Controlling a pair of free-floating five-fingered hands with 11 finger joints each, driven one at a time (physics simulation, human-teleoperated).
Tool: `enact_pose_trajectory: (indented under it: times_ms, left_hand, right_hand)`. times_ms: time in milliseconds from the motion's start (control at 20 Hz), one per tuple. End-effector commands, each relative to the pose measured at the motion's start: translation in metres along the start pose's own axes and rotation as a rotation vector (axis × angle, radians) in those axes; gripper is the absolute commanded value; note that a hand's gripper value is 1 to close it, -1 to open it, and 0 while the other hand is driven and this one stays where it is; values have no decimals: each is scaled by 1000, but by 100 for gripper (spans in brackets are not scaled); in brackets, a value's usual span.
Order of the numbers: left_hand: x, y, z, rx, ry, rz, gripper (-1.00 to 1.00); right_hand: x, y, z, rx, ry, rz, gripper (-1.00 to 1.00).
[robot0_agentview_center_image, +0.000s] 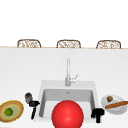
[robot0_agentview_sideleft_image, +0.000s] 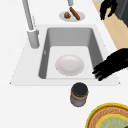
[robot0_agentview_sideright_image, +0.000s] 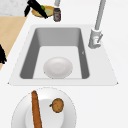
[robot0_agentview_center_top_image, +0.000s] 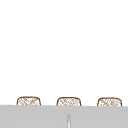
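Observation:
My left hand (robot0_agentview_center_image: 33, 107) hovers over the sink's front left corner, fingers relaxed and holding nothing. In the left side view the left hand (robot0_agentview_sideleft_image: 112, 63) reaches over the sink's front rim (robot0_agentview_sideleft_image: 107, 78); in the right side view the left hand (robot0_agentview_sideright_image: 37, 8) is by the yellow plate. Nearest to it is a dark-lidded jar (robot0_agentview_center_image: 28, 96) on the counter. My right hand (robot0_agentview_center_image: 98, 114) hangs at the front right corner, open and empty, beside the white plate (robot0_agentview_center_image: 113, 108). A round bowl (robot0_agentview_center_image: 67, 114) lies in the basin, hidden from the front by a red ball, and the bowl (robot0_agentview_sideleft_image: 69, 65) is white from the sides.
A yellow-brown plate (robot0_agentview_center_image: 15, 111) with a green fruit (robot0_agentview_center_image: 8, 111) sits at the far left. The white plate carries a baguette (robot0_agentview_center_image: 116, 104) and a brown lump (robot0_agentview_center_image: 109, 98). The faucet (robot0_agentview_center_image: 68, 72) stands behind the basin. Three wicker chair backs (robot0_agentview_center_image: 68, 44) line the counter's far edge.

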Motion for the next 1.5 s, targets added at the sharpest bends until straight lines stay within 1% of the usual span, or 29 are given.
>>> enact_pose_trajectory:
  times_ms: [0,100,300,400,450,500,550,600,650,700,750,800,850,950,1050,1100,1150,1300,1350,1400,1450]
  left_hand:
    - [-5,-7,-13,61,73,-89,-100]
    - [-8,-10,-21,59,73,-106,-100]
    - [-17,-21,-32,61,79,-153,-100]
    - [-21,-25,-34,74,73,-179,-100]
    - [-24,-29,-33,88,70,-188,-100]
    - [-29,-34,-32,96,71,-185,-100]
    - [-33,-37,-33,98,71,-177,-100]
    - [-35,-39,-36,91,72,-164,-100]
    - [-37,-42,-37,86,73,-165,-100]
    - [-38,-43,-39,74,70,-162,-100]
    - [-38,-43,-41,55,62,-154,-100]
    - [-38,-41,-40,30,47,-144,-100]
    - [-38,-39,-38,11,22,-139,-100]
    - [-39,-39,-39,-1,19,-138,-100]
    - [-40,-39,-39,-4,13,-135,-100]
    - [-39,-40,-39,3,11,-138,-100]
    - [-39,-40,-39,2,8,-138,-100]
    - [-38,-40,-39,1,9,-138,-100]
    - [-36,-46,-41,5,6,-138,-100]
    - [-36,-47,-46,7,5,-133,-100]
    - [-34,-51,-53,16,25,-137,-100]
  right_hand:
    - [0,0,0,0,0,0,0]
    - [0,0,0,0,0,0,0]
    - [0,0,0,0,0,0,0]
    - [0,0,0,0,0,0,0]
    - [0,0,0,0,0,0,0]
    - [0,0,0,0,0,0,0]
    - [0,0,0,0,0,0,0]
    - [0,0,0,0,0,0,0]
    - [0,0,0,0,0,0,0]
    - [0,0,0,0,0,0,0]
    - [0,0,0,0,0,0,0]
    - [0,0,0,0,0,0,0]
    - [0,0,0,0,0,0,0]
    - [0,0,0,0,0,0,0]
    - [0,0,0,0,0,0,0]
    - [0,0,0,0,0,0,0]
    - [0,0,0,0,0,0,0]
    - [0,0,0,0,0,0,0]
    - [0,0,0,0,0,0,0]
    - [0,0,0,0,0,0,0]
    - [0,0,0,0,0,0,0]
